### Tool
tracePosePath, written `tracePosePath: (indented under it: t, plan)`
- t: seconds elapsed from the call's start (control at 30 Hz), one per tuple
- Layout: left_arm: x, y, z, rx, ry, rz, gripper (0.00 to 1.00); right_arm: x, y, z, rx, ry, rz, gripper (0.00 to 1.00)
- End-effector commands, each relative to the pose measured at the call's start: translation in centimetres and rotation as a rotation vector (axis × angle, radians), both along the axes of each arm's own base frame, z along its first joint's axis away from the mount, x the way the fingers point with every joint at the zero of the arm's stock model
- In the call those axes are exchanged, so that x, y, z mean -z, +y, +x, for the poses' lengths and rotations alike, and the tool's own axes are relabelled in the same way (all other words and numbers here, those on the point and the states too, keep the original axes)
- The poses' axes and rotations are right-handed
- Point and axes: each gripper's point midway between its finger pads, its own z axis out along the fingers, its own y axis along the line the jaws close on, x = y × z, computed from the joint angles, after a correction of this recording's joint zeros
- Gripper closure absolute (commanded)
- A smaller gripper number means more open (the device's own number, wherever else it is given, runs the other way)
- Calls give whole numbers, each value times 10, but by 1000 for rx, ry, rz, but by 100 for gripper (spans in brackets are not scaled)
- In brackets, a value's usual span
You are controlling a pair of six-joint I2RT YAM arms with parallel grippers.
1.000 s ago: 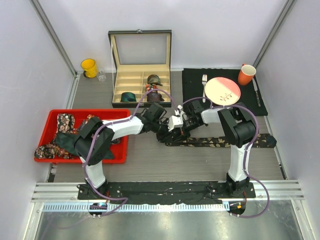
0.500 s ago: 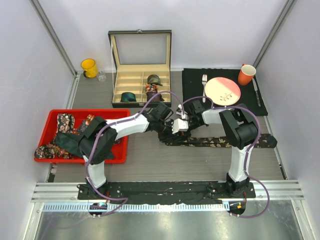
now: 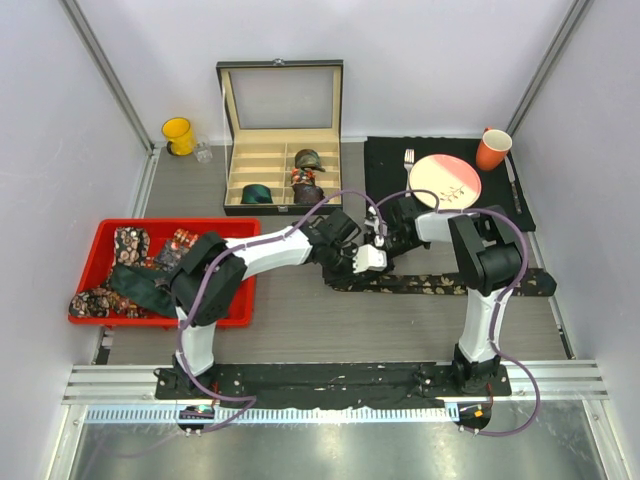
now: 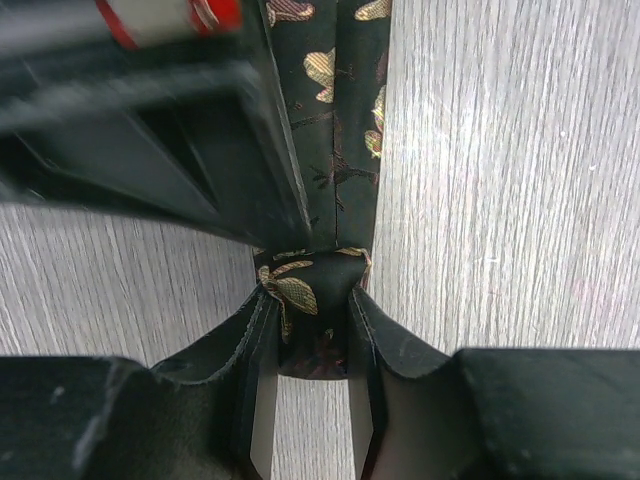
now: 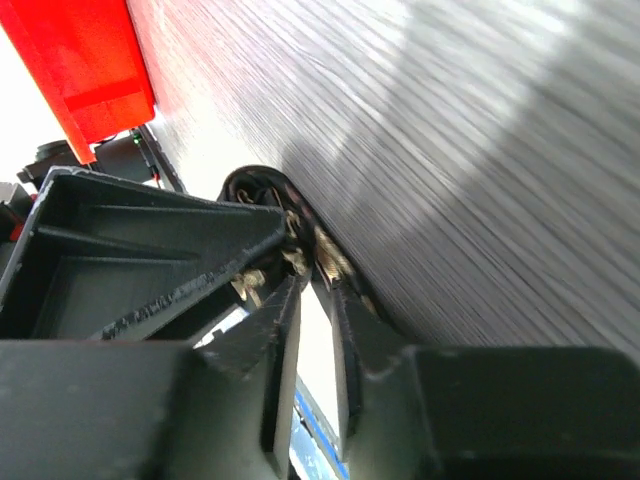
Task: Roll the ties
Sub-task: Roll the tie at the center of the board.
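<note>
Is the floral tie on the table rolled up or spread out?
Mostly spread: the tie lies as a long strip across the table; only one end is turned over, pinched in the left tool.

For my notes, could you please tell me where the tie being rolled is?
In the top view, the floral tie lies right of centre, just below the black mat, its left end between the left fingers.

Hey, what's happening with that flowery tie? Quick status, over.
Left gripper pinching the floral tie by its rolled end. Right gripper crowding the same end, grip unclear. Rest of tie flat on table, nothing lying on it.
</note>
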Motion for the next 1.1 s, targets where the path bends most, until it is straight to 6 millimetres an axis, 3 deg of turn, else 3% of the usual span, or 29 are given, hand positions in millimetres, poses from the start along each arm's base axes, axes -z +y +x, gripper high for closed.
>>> tracePosePath:
  t: [0.0, 0.13, 0.37, 0.77, 0.83, 0.93, 0.97, 1.07]
  plan:
    - [49, 34, -26, 11, 84, 206, 69, -14, -11, -1, -21, -36, -2, 73]
    - [52, 32, -27, 15, 73, 217, 69, -20, -18, -6, -9, -22, 13, 70]
    - [60, 33, -28, 27, 49, 246, 68, -39, -6, -2, 52, -7, 112, 62]
    - [62, 32, -30, 29, 37, 254, 63, -15, 7, -1, 69, 27, 77, 62]
    - [62, 32, -29, 22, 36, 254, 62, -11, 6, -5, 58, 39, 68, 69]
    - [62, 31, -29, 15, 37, 251, 59, 1, -4, -15, 20, 46, 10, 86]
    - [60, 29, -28, 2, 33, 237, 57, 7, -8, -17, 14, 46, -23, 99]
    - [52, 21, -27, -30, 50, 185, 48, 18, -19, -23, 1, 50, -70, 99]
